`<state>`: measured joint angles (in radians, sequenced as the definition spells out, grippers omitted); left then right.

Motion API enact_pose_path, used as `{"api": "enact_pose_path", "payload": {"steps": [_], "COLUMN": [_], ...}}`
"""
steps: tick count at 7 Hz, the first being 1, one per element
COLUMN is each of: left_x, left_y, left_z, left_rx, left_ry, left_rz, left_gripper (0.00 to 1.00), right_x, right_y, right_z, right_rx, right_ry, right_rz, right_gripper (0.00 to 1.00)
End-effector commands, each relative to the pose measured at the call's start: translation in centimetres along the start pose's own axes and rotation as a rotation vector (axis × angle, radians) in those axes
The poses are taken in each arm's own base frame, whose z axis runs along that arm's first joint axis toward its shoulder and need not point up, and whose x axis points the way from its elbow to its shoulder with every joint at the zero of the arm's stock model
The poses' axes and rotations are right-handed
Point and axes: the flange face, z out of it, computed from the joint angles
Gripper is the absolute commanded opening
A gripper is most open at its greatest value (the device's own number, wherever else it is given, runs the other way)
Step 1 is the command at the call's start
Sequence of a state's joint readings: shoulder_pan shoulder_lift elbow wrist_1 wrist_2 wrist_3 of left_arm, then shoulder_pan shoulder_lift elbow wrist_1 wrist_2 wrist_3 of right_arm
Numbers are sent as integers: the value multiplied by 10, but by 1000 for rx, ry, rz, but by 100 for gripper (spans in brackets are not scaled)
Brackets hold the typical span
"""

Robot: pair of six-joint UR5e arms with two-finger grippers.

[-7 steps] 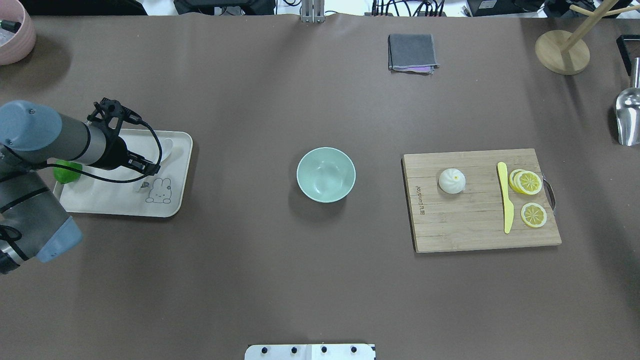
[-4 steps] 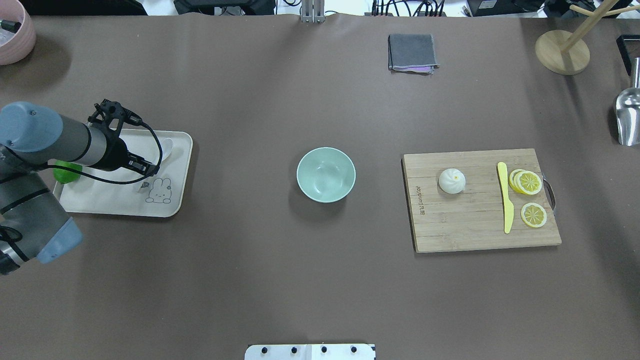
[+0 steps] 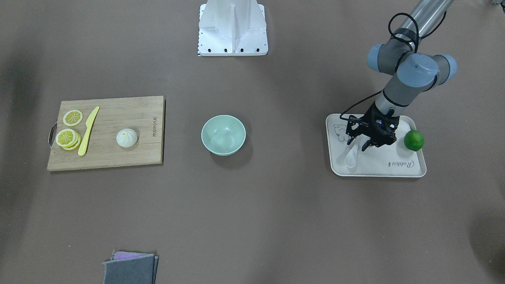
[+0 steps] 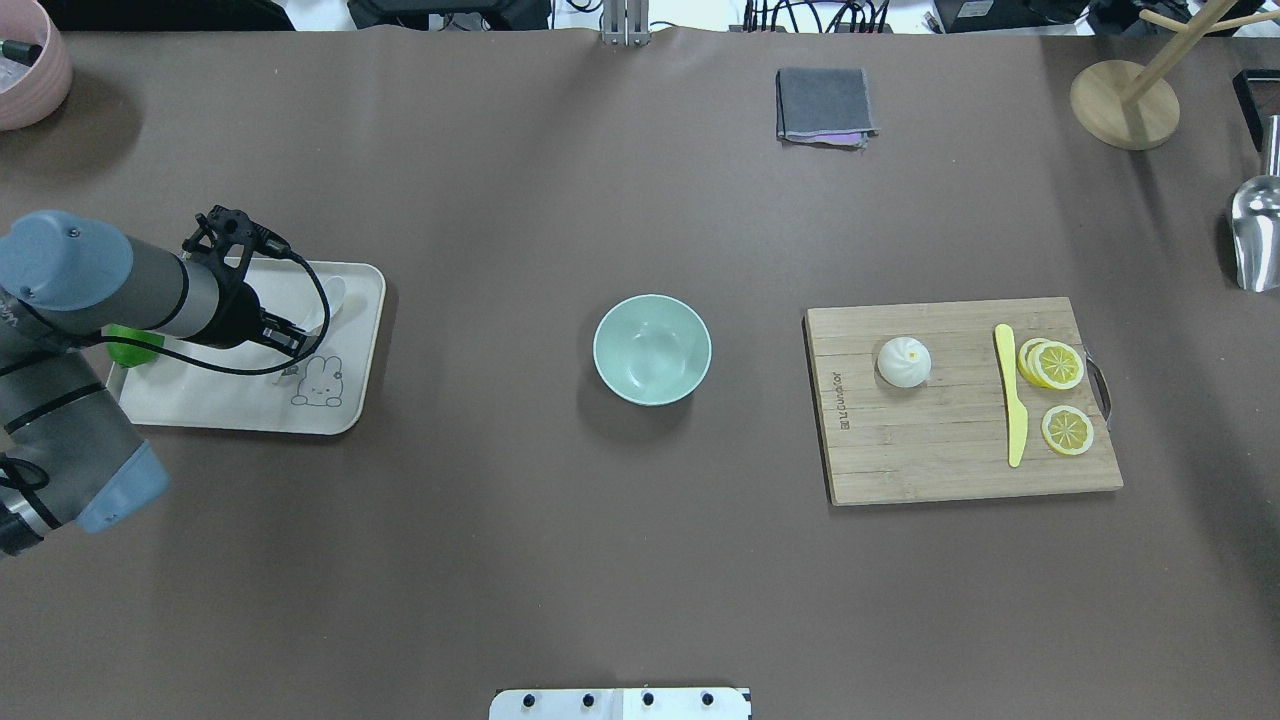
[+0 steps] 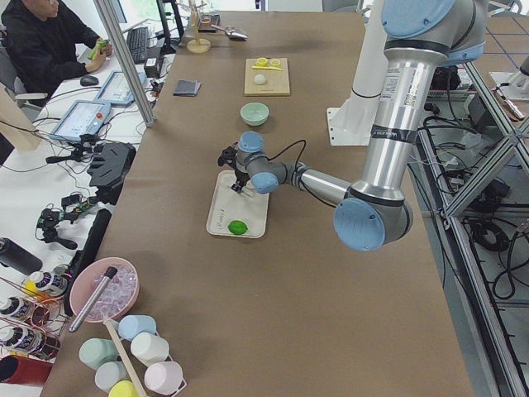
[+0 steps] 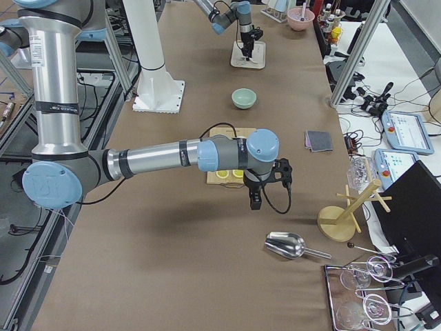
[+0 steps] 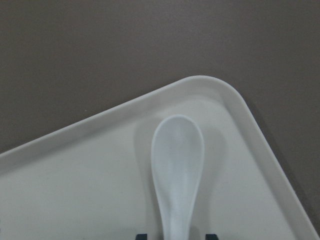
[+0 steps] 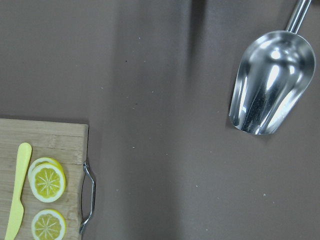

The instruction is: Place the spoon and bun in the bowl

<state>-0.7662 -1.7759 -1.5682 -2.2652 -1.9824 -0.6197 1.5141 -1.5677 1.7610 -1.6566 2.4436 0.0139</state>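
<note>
Spoon (image 7: pixel 177 165) lies flat on the cream tray (image 3: pixel 378 167) near one rounded corner, its handle running back between the two fingertips of the left hand (image 3: pixel 357 145); that hand is low over the tray and about half open and closing, one dark fingertip on either side of the handle with a gap at each side, so it grips nothing; a green lime (image 3: pixel 414 140) sits on the same tray, on the far side of the hand from the spoon; the mint-green bowl (image 4: pixel 652 349) stands alone mid-table, well apart from the tray, with nothing in it; beyond it the bun (image 4: pixel 904 361) rests on the wooden cutting board (image 4: pixel 950 460), beside a yellow knife (image 4: pixel 1012 400) and lemon slices (image 4: pixel 1058 365); the right hand (image 6: pixel 253 200) hangs above the table past the board's handle end, near a metal scoop (image 8: pixel 270 85); whether that hand is spread or closed I cannot tell
</note>
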Motion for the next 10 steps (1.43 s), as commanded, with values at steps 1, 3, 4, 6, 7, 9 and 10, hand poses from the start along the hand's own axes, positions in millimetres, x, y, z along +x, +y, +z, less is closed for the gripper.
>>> {"api": "enact_pose_path", "payload": {"steps": [1,3,4,6,7,9,10], "left_x": [-3,1,21,52,73,122,143], "left_y": [4,3,-4,-49,-70,-107,-107], "left_z": [1,-5,-34,-81,-88,-92,-85], "left_rx": [-4,5,38,88,103,101,127], "left_ry": [-6,5,57,172,198,223,213], "left_rz": [-4,2,10,-128,-185,-266,-249], "left_gripper": [7,0,0,0,0,0,0], "right_x": [1,-1,-3,-44,-80,-192,-244], "right_y": [0,0,-1,-21,-30,-26,-16], "right_z": [1,0,-2,-8,2,44,87], "right_rx": [-1,1,6,22,13,71,112], "right_ry": [0,0,0,-47,-52,-4,12], "right_rz": [1,2,14,34,36,5,-5], "right_gripper": [100,100,100,100,100,100,100]}}
